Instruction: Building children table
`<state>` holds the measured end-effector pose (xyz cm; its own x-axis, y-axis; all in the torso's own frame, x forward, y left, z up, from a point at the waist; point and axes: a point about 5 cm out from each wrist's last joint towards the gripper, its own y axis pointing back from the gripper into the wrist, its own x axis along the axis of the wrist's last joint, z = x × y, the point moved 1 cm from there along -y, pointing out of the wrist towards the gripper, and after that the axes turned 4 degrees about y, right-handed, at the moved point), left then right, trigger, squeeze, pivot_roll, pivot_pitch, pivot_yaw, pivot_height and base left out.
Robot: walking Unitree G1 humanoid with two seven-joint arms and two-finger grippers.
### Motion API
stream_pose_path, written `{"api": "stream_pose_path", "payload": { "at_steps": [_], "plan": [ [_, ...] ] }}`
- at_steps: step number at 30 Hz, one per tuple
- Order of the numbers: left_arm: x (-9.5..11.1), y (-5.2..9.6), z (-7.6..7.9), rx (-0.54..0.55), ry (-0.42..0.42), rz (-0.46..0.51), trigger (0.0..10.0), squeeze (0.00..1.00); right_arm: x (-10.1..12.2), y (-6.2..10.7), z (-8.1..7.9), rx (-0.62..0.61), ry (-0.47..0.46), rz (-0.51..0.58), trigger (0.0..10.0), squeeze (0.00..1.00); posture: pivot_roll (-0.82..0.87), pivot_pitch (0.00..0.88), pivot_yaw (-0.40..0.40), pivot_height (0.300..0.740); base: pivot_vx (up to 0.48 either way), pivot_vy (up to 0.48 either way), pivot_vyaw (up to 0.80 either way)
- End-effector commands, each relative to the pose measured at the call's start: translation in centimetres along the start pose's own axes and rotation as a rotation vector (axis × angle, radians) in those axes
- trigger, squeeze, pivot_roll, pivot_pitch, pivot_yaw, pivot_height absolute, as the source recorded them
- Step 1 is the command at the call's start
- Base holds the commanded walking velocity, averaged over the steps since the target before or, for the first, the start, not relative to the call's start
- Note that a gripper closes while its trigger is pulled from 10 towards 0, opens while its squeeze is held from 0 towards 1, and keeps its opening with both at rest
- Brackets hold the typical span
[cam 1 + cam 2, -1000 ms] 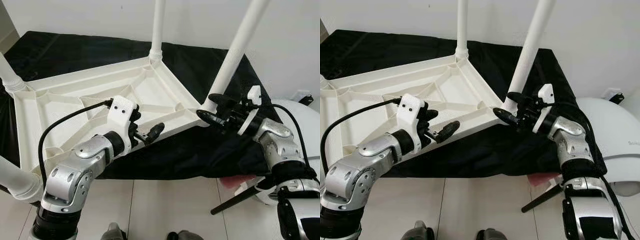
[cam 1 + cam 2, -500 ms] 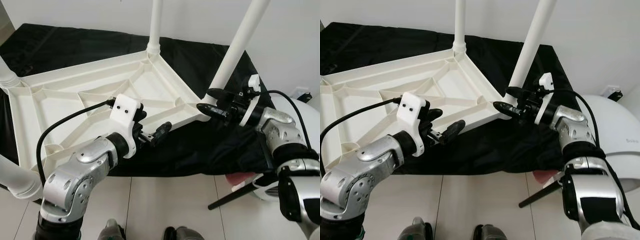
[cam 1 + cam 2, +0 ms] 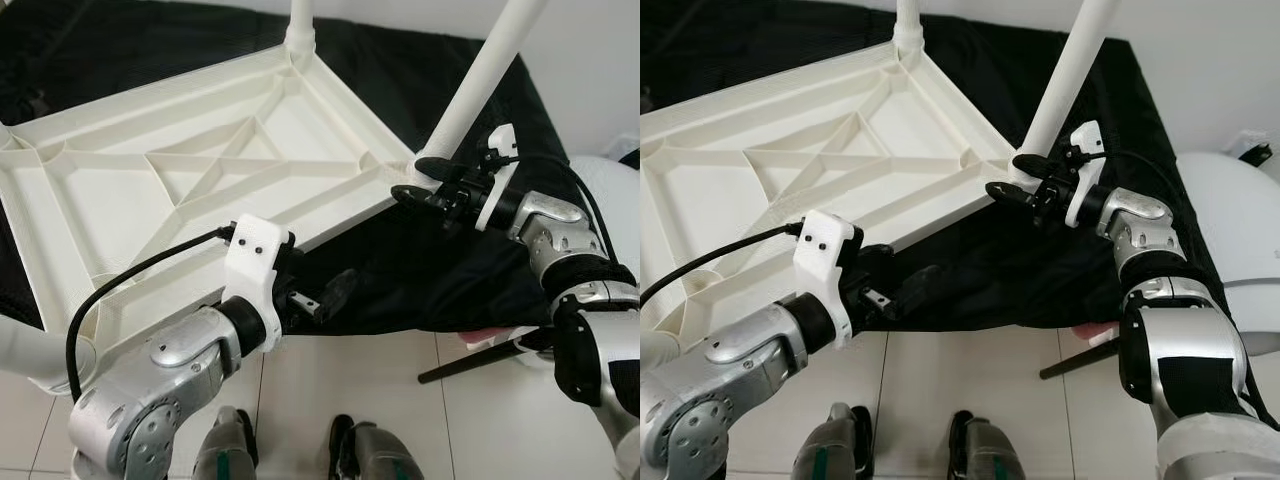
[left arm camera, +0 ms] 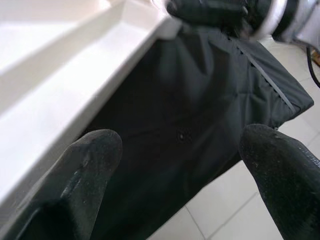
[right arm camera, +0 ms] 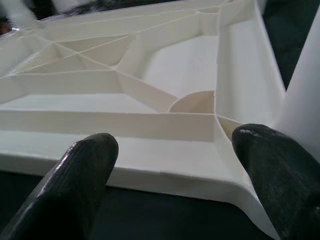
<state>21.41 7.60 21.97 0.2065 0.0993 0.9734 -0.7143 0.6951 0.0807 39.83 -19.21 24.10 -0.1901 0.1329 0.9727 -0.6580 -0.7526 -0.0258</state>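
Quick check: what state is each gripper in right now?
Left gripper: jaws open, holding nothing, beside the near edge of the upturned white table top.
Right gripper: jaws open, holding nothing, at the table corner by a leg.

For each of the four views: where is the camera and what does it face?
Left eye and right eye views: on the head, looking down at the upturned white table on black cloth; both arms show.
Left wrist view: along the open left gripper toward the table's edge.
Right wrist view: along the open right gripper at the table's ribbed underside by a leg.
All share the table.
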Motion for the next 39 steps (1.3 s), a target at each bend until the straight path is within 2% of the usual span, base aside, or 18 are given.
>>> {"api": "stream_pose_path", "payload": {
  "at_steps": [1,5,8,14,18,23,24,25,27,28,29,31,32,33,35,36,37,39],
  "plan": [
    [-0.2,0.4,0.7,-0.014,0.010,-0.010,10.0,0.00,-0.1,0.1,0.8,-0.105,0.007,-0.024,10.0,0.00,0.19,0.323,-0.081,0.740,0.000,0.000,0.00],
    [-0.3,0.5,1.1,-0.011,0.027,-0.011,10.0,0.00,1.4,-0.1,1.9,-0.236,0.047,0.017,10.0,0.00,0.20,0.319,-0.089,0.740,0.000,0.000,0.00],
    [-0.3,0.6,1.2,-0.009,0.033,-0.013,10.0,0.00,1.8,-0.2,2.2,-0.272,0.059,0.030,10.0,0.00,0.20,0.319,-0.089,0.740,0.000,0.000,0.00],
    [-0.3,0.5,1.7,-0.010,0.056,-0.005,10.0,0.00,4.5,0.9,4.1,-0.526,0.140,0.162,10.0,0.00,0.20,0.301,-0.085,0.740,0.000,0.000,0.00],
    [-0.3,0.3,1.7,-0.023,0.057,-0.011,10.0,0.00,6.1,1.0,4.1,-0.552,0.179,0.269,10.0,0.00,0.19,0.289,-0.075,0.740,0.000,0.000,0.00],
    [-0.3,0.3,1.5,-0.021,0.060,-0.017,10.0,0.00,6.6,0.9,4.0,-0.560,0.166,0.326,10.0,0.00,0.19,0.283,-0.071,0.740,0.000,0.000,0.00],
    [-0.3,0.2,1.5,-0.023,0.059,-0.019,10.0,0.00,6.8,0.7,3.7,-0.539,0.118,0.393,10.0,0.00,0.18,0.271,-0.065,0.740,0.000,0.000,0.00],
    [-0.3,0.2,1.5,-0.023,0.059,-0.019,10.0,0.00,6.8,0.7,3.7,-0.539,0.118,0.393,10.0,0.00,0.18,0.271,-0.065,0.740,0.000,0.000,0.00],
    [-0.2,-0.1,1.3,-0.030,0.054,-0.024,10.0,0.00,6.9,0.2,3.1,-0.479,-0.006,0.527,10.0,0.00,0.18,0.256,-0.059,0.740,0.000,0.000,0.00],
    [-0.2,-0.1,1.3,-0.030,0.054,-0.024,10.0,0.00,6.9,0.2,3.1,-0.479,-0.006,0.527,10.0,0.00,0.18,0.256,-0.059,0.740,0.000,0.000,0.00],
    [-0.1,-0.3,1.0,-0.031,0.037,-0.032,10.0,0.00,5.9,-0.7,1.6,-0.346,-0.133,0.603,10.0,0.00,0.16,0.241,-0.056,0.740,0.000,0.000,0.00],
    [-0.1,-0.4,0.8,-0.029,0.030,-0.036,10.0,0.00,5.4,-1.0,1.1,-0.298,-0.177,0.621,10.0,0.00,0.16,0.239,-0.056,0.740,0.000,0.000,0.00],
    [-0.2,-0.5,0.5,-0.024,0.020,-0.048,10.0,0.00,4.7,-1.2,0.1,-0.232,-0.171,0.619,10.0,0.00,0.16,0.231,-0.057,0.740,0.000,0.000,0.00],
    [-0.2,-0.5,0.5,-0.024,0.020,-0.048,10.0,0.00,4.7,-1.2,0.1,-0.232,-0.171,0.619,10.0,0.00,0.16,0.231,-0.057,0.740,0.000,0.000,0.00],
    [-0.4,-0.6,0.1,-0.007,0.009,-0.068,10.0,0.00,3.8,-1.3,-1.7,-0.123,-0.165,0.610,10.0,0.00,0.16,0.225,-0.057,0.740,0.000,0.000,0.00],
    [-0.4,-0.6,0.1,-0.007,0.009,-0.068,10.0,0.00,3.8,-1.3,-1.7,-0.123,-0.165,0.610,10.0,0.00,0.16,0.225,-0.057,0.740,0.000,0.000,0.00],
    [-0.5,-0.7,-0.4,0.017,0.004,-0.086,10.0,0.00,3.4,-1.1,-2.7,-0.075,-0.160,0.607,10.0,0.00,0.15,0.221,-0.057,0.740,0.000,0.000,0.00],
    [-0.7,-0.8,-0.9,0.040,-0.008,-0.104,10.0,0.00,3.2,-0.7,-3.4,-0.045,-0.184,0.618,10.0,0.00,0.15,0.215,-0.057,0.740,0.000,0.000,0.00]
  ]
}}
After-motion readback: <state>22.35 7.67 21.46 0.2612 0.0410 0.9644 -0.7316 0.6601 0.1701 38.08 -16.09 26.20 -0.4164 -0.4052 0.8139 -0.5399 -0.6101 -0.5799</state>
